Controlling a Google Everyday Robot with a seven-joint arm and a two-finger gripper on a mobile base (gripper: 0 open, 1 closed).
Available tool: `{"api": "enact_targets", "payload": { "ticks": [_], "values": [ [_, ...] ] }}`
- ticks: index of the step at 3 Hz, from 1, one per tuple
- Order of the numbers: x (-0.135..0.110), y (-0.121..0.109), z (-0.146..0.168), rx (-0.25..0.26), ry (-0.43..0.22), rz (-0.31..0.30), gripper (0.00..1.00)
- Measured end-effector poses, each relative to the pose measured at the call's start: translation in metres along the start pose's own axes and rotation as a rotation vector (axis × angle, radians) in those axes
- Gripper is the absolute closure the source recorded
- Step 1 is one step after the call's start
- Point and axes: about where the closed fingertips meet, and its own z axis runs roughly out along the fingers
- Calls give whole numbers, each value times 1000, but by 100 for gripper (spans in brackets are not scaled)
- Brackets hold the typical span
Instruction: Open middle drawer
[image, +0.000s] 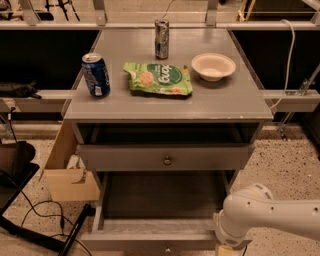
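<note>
The grey cabinet shows two drawers. The upper one (167, 157) has a small round knob and stands slightly out, with a dark gap above it. Below it, the drawer I take for the middle drawer (160, 240) is pulled far out, its empty inside showing and its knobbed front at the picture's bottom edge. No drawer shows beneath it. My white arm (265, 215) comes in from the right and bends down by the right end of that front. My gripper is at the bottom edge, partly in view.
On the cabinet top (235, 102) stand a blue can (96, 75), a silver can (161, 39), a green chip bag (159, 79) and a white bowl (213, 66). A cardboard box (70, 172) and cables (45, 220) lie on the floor at left.
</note>
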Motion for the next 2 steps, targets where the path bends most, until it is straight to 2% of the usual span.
{"api": "enact_targets", "payload": {
  "ticks": [1,2],
  "values": [
    [11,16,-55,100,-31,13,0],
    [19,45,-110,226,-67,-18,0]
  ]
}}
